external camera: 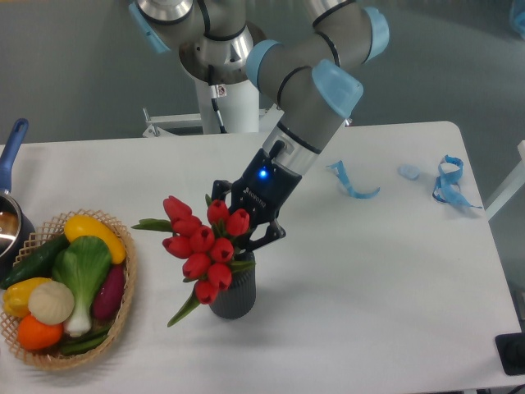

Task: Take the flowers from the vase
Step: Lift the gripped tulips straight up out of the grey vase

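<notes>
The flowers [205, 242], a bunch of red tulip buds with green leaves, stand in the dark grey ribbed vase [232, 297] near the table's front centre and lean to the left. My gripper [239, 232] reaches down from the upper right and sits right behind the top of the bunch, just above the vase mouth. One black finger [264, 238] shows at the right of the buds. The fingertips are hidden behind the buds, so I cannot tell whether they grip the stems.
A woven wicker basket [123, 308] of plastic vegetables sits at the front left. A pot with a blue handle [12, 152] is at the left edge. Blue ribbon scraps [353, 185] [449, 180] lie at the back right.
</notes>
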Controlling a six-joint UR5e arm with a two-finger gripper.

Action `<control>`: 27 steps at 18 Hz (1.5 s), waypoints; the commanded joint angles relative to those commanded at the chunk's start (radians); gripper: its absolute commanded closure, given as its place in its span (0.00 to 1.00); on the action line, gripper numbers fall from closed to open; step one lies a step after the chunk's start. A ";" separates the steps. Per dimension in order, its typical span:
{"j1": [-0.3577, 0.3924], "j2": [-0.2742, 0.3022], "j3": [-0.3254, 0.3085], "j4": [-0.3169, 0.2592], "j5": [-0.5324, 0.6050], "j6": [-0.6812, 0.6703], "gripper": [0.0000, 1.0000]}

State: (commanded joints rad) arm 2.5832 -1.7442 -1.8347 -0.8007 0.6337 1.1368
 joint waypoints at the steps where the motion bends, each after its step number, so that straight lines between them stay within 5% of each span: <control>1: 0.009 0.008 0.000 0.000 -0.011 -0.017 0.64; 12: 0.049 0.034 0.110 -0.006 -0.115 -0.230 0.64; 27: 0.140 0.063 0.179 -0.012 -0.153 -0.358 0.64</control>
State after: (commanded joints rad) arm 2.7227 -1.6812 -1.6552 -0.8130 0.4802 0.7793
